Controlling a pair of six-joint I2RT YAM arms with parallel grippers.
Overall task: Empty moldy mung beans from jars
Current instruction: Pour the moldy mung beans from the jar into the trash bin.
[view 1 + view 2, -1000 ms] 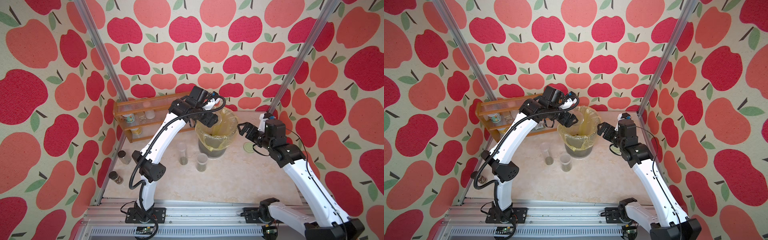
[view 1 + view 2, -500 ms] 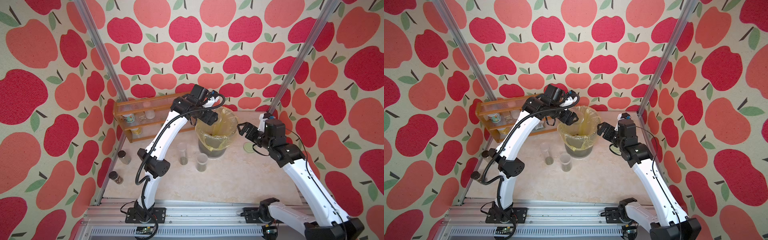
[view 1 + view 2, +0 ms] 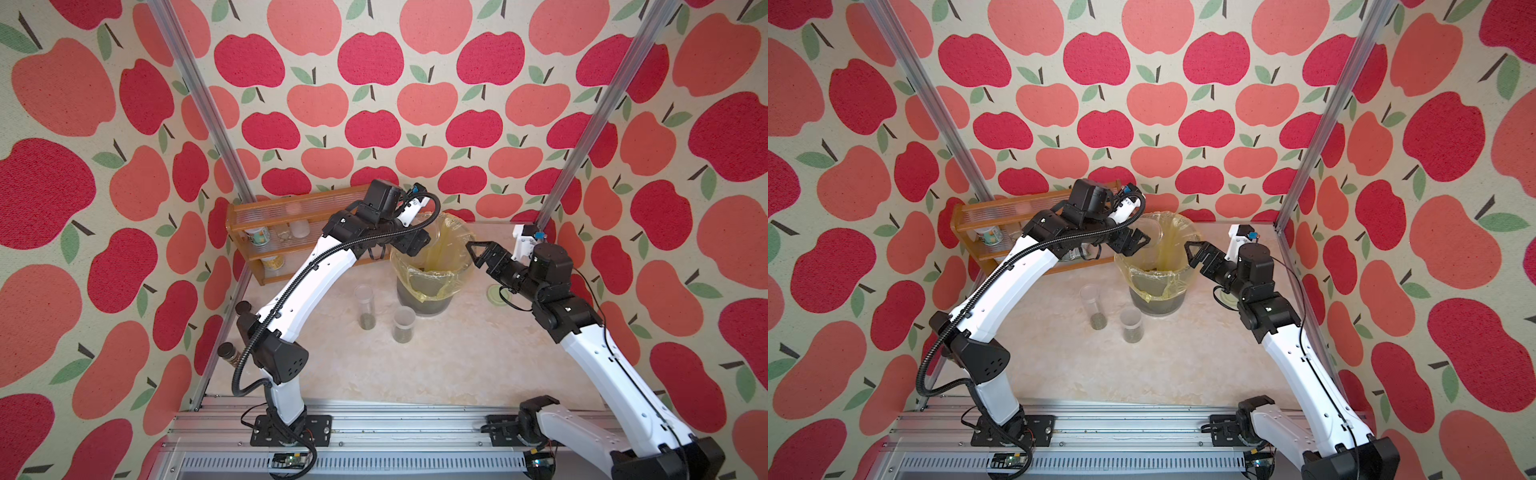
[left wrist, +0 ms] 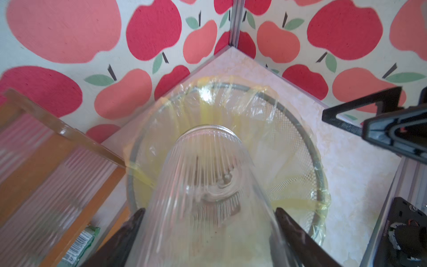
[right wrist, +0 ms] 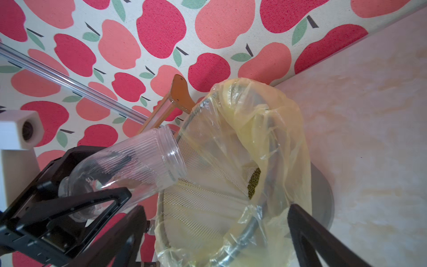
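My left gripper (image 3: 415,245) (image 3: 1138,241) (image 4: 209,210) is shut on a ribbed clear jar (image 4: 208,173) (image 5: 138,166) (image 3: 1152,235), which is tilted mouth-down over the bin (image 3: 419,303) (image 3: 1156,299). No heap of beans shows inside it. Mung beans (image 5: 254,182) lie in the bin's yellow bag. A tall narrow jar (image 3: 365,305) (image 3: 1094,307) and a shorter jar (image 3: 404,324) (image 3: 1131,326) stand in front of the bin, each with mung beans (image 3: 366,322) at the bottom. My right gripper (image 3: 473,253) (image 3: 1194,253) (image 5: 216,208) is open at the bin's right rim.
A wooden rack (image 3: 270,220) with cans stands at the back left. Small dark-lidded jars (image 3: 227,353) sit by the left wall. A pale green lid (image 3: 496,295) lies on the table under my right arm. The wire-mesh bin rim (image 4: 298,120) is close to both grippers.
My left arm's elbow has shifted a little, while the jar stays tilted over the bin. The right arm has moved slightly.
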